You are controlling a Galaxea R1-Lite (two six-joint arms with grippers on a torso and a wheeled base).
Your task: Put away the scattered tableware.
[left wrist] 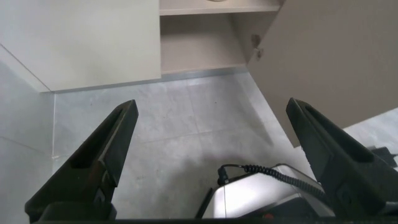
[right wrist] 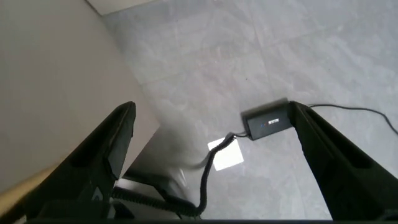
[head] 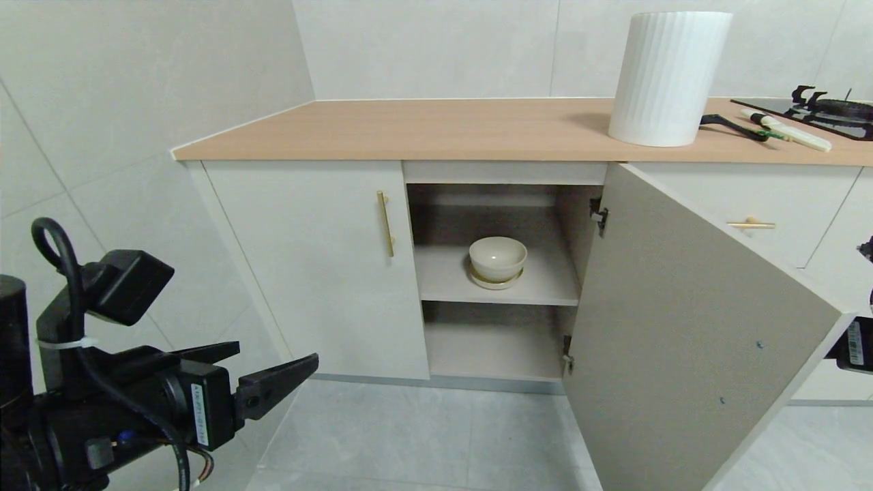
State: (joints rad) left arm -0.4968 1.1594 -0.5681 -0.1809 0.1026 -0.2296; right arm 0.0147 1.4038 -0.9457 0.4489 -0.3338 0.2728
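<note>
Wood-toned tabletop (head: 443,129) runs along the tiled wall in the head view. Toward its right end stands a tall white ribbed container (head: 668,78). Just beside it lie a black-handled utensil (head: 733,126) and a cream-handled utensil (head: 791,133), and a black hob (head: 835,112) sits at the far right edge. Below, the left cabinet door (head: 314,266) is closed, with a brass handle (head: 386,224). The right cabinet door (head: 682,327) is swung wide open toward the camera. Inside, a cream bowl (head: 498,258) sits upright on a small plate (head: 494,281) on the middle shelf (head: 450,279). The left gripper (head: 278,351) hangs low at the left, well apart from the cabinet. Its fingers are spread and hold nothing.

From the left wrist view, the left gripper (left wrist: 211,109) has its two black fingers (left wrist: 106,155) held wide apart with nothing between them. Grey floor tiles (left wrist: 186,124) lie beneath. Beyond them are the lower compartment (left wrist: 196,43) of the cabinet and the face of the open door (left wrist: 336,62).

From the right wrist view, the right gripper (right wrist: 211,107) is also parted wide and empty. Under it is the grey floor (right wrist: 261,50) with a small black box (right wrist: 268,121) and its cable (right wrist: 348,111) lying on it. A beige panel (right wrist: 56,81) stands close beside one finger.
</note>
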